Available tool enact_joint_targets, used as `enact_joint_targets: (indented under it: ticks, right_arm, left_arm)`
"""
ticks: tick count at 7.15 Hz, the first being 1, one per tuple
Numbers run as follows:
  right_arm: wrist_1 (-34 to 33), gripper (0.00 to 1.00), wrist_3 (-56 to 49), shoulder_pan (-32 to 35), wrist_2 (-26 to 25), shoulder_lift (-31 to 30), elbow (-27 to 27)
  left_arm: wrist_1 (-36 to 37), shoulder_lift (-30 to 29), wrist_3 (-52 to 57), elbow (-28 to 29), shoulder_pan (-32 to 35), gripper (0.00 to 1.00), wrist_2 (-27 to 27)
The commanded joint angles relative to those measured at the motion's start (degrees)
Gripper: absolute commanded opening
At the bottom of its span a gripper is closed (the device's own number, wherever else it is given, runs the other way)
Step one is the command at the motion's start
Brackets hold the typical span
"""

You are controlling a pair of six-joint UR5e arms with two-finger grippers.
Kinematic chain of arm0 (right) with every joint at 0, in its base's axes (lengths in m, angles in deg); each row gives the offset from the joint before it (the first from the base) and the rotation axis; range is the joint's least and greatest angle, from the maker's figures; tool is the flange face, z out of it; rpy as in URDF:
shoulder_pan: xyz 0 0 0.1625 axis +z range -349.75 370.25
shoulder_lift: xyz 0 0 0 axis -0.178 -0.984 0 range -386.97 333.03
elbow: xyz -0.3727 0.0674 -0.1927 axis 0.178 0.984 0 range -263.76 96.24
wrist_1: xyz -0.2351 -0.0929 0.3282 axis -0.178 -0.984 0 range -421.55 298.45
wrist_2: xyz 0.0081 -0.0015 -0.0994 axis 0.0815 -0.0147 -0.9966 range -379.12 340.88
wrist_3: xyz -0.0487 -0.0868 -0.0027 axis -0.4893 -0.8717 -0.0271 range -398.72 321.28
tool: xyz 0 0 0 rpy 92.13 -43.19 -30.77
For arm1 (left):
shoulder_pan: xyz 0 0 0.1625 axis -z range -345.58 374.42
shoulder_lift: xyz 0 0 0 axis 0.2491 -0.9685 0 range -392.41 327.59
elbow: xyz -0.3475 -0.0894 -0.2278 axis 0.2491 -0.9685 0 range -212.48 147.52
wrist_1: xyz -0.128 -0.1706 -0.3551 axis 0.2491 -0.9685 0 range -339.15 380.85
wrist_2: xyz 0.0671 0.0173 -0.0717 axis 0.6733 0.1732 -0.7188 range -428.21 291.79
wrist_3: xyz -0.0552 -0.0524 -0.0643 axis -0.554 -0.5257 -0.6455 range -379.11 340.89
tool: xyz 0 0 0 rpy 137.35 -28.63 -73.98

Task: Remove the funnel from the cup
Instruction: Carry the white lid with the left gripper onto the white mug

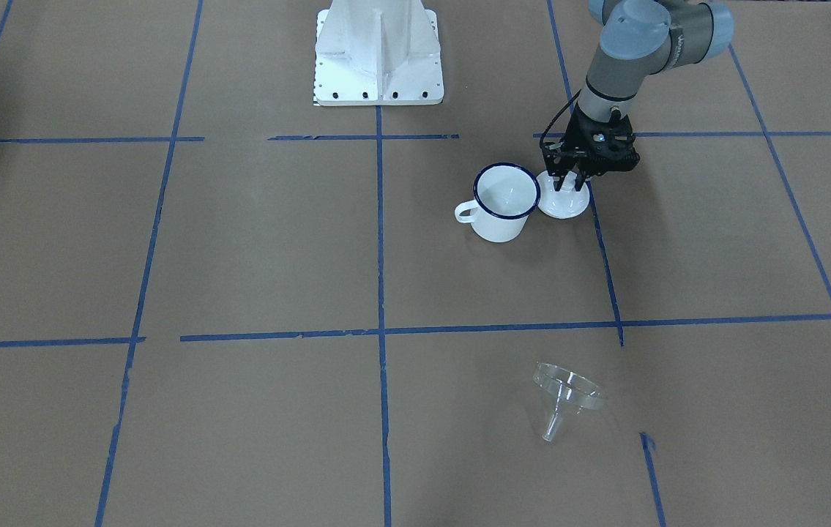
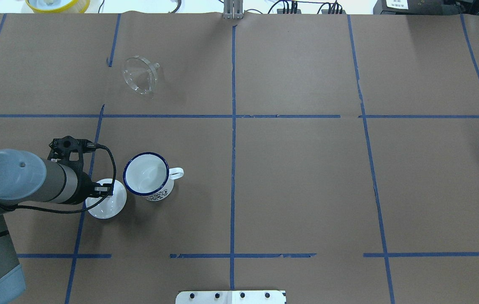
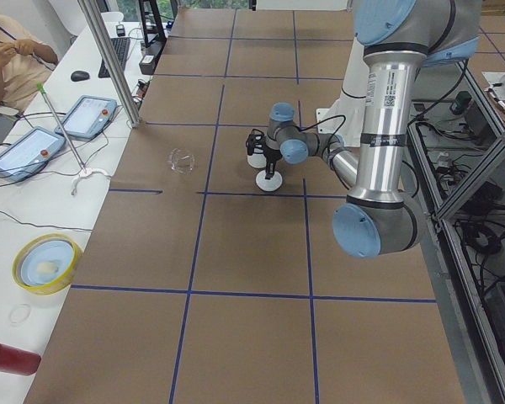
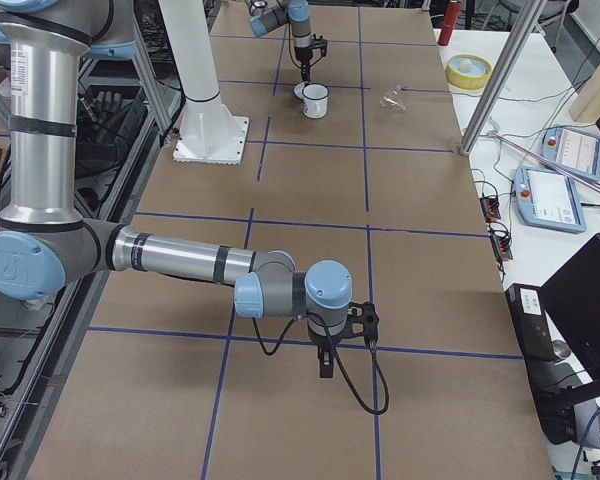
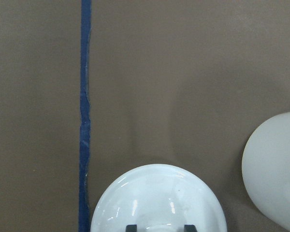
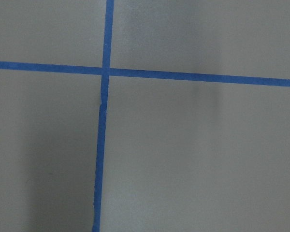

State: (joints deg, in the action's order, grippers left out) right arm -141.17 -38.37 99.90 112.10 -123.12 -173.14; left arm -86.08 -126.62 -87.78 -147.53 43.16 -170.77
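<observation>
The funnel [image 1: 565,395] lies on its side on the worktop [image 1: 239,256], well apart from the cup [image 1: 503,208], its spout pointing away from the robot and its mouth toward it. There is one funnel, one upright cup and one white lid [image 1: 565,205] just beside the cup. The left end effector [image 1: 567,183] is clenched on the lid's knob. The clear funnel shows faintly. The right end effector is empty; I cannot tell whether it is open or closed
</observation>
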Motion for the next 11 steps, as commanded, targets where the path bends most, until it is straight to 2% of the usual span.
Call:
enact_joint_targets:
  ticks: [1, 3, 4, 6, 8, 9, 11]
  right_arm:
    - [0.00, 1.00, 0.00, 0.00, 0.00, 0.00, 0.00]
    - [0.00, 1.00, 0.00, 0.00, 0.00, 0.00, 0.00]
    - [0.00, 1.00, 0.00, 0.00, 0.00, 0.00, 0.00]
    - [0.00, 1.00, 0.00, 0.00, 0.00, 0.00, 0.00]
    - [0.00, 1.00, 0.00, 0.00, 0.00, 0.00, 0.00]
    - [0.00, 1.00, 0.00, 0.00, 0.00, 0.00, 0.00]
    - [0.00, 1.00, 0.00, 0.00, 0.00, 0.00, 0.00]
  left_arm:
    - [1.88, 2.26, 1.60, -5.59, 2.44, 0.00, -0.27]
    - [12.21, 2.37, 5.55, -14.46, 6.58, 0.00, -2.89]
    - [15.49, 0.37, 5.56, -16.33, 7.55, 0.00, -3.00]
    - [23.56, -9.18, 5.56, -14.16, 7.82, 0.00, -3.00]
    - [24.66, -16.93, 4.51, -7.16, 7.21, 0.00, -4.22]
    - [24.49, -18.97, 3.38, -4.60, 7.12, 0.00, -4.32]
    - [24.40, -19.69, 2.58, -3.78, 6.94, 0.00, -4.41]
